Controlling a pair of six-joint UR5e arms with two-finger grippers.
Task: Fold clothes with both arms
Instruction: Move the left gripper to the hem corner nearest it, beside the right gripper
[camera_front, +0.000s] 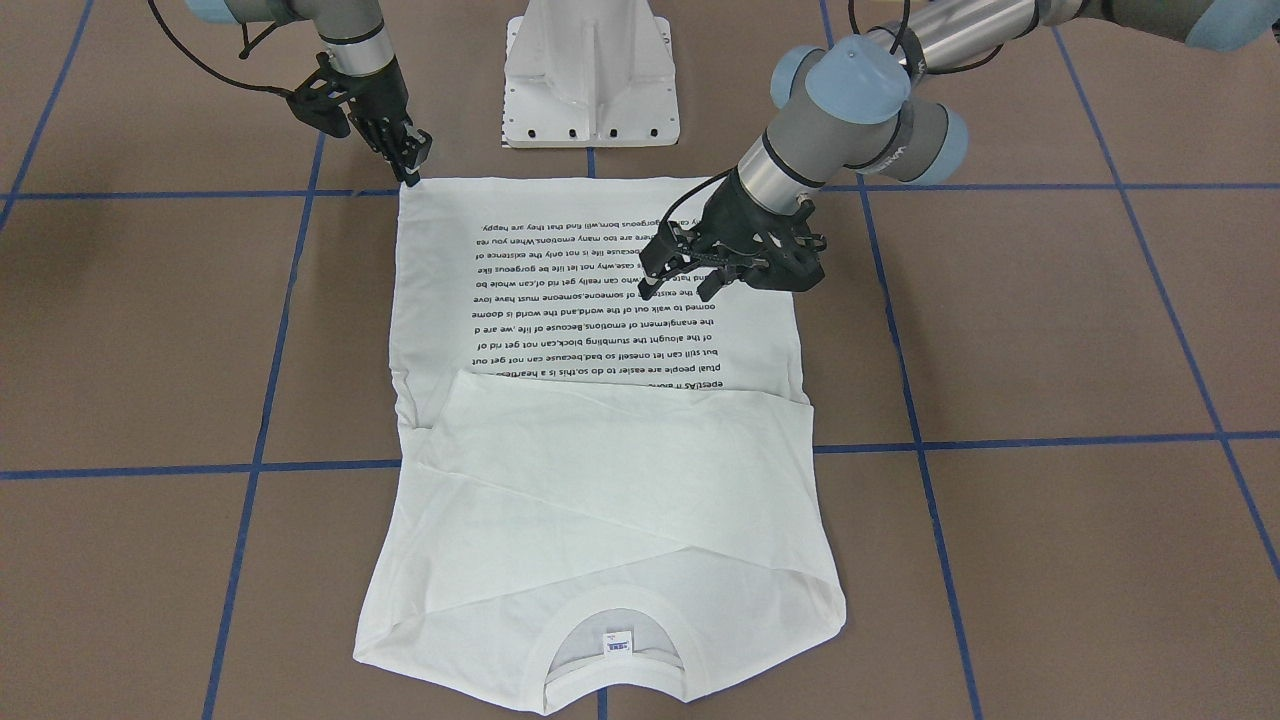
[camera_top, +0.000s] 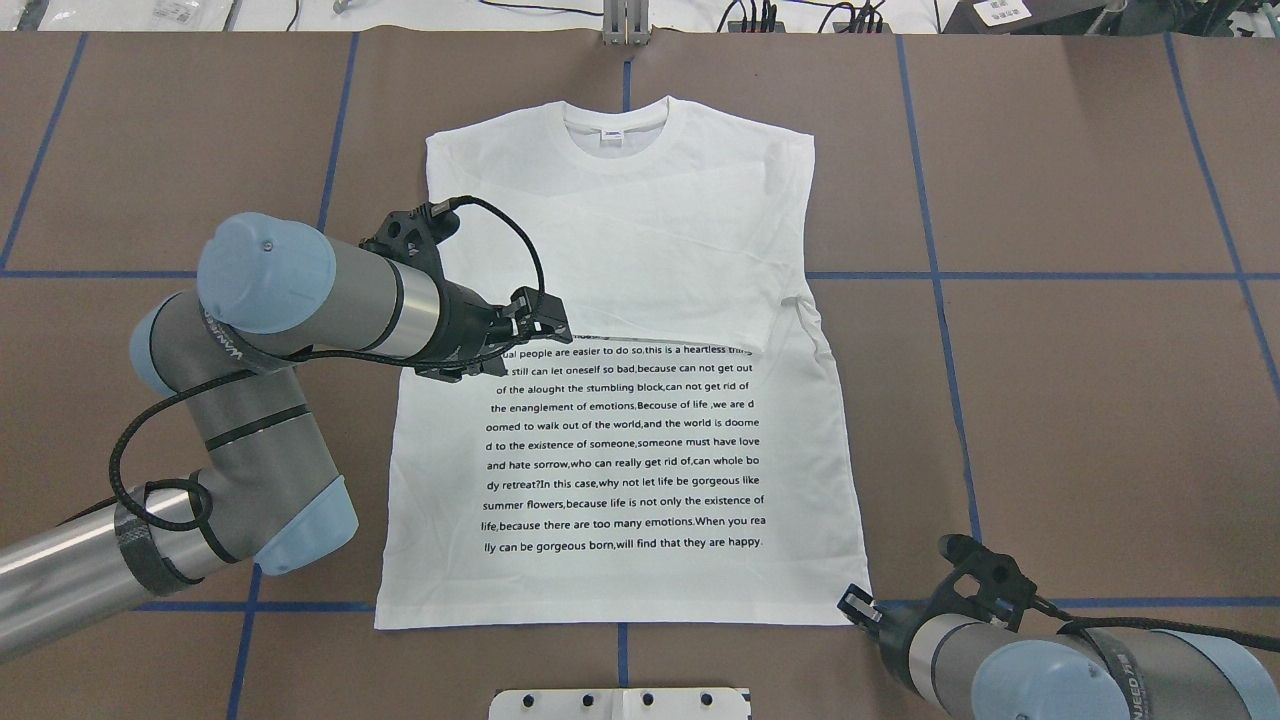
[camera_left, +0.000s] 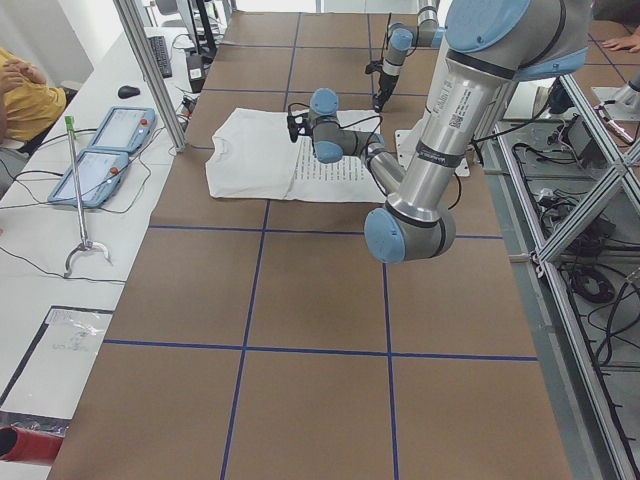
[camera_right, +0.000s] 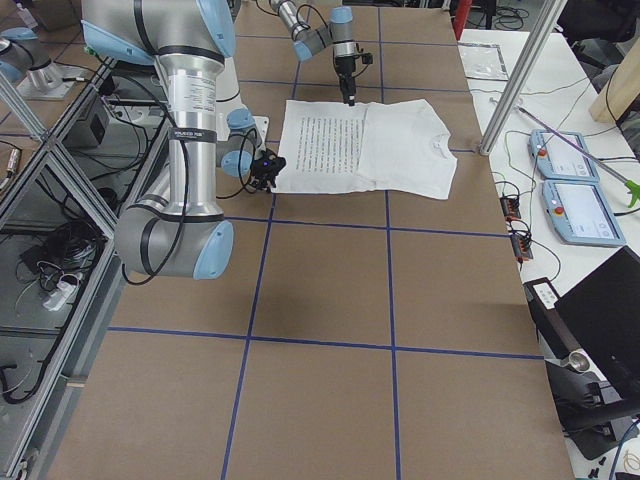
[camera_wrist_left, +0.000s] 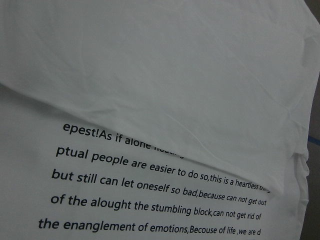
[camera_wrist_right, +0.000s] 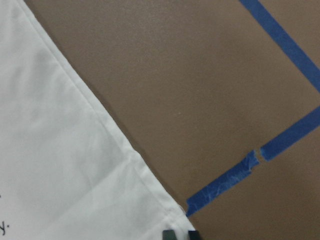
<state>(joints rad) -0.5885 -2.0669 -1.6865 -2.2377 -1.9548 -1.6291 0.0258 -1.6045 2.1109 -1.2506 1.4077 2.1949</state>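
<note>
Two grippers attend the T-shirt (camera_front: 600, 480), flat, hem toward the pedestal base (camera_front: 590, 80): left gripper (camera_front: 678, 292) open, empty, above it; right gripper (camera_front: 412, 172) at a hem corner, grasp indiscernible; a one-cornered lift could skew the fold.

Matt white cloth T-shirt (camera_front: 600, 500) on matt brown table (camera_front: 1050, 330).

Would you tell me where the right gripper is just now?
In the overhead view, the right gripper is at lower right, at the near hem corner of the T-shirt, beside a blue tape line.
</note>
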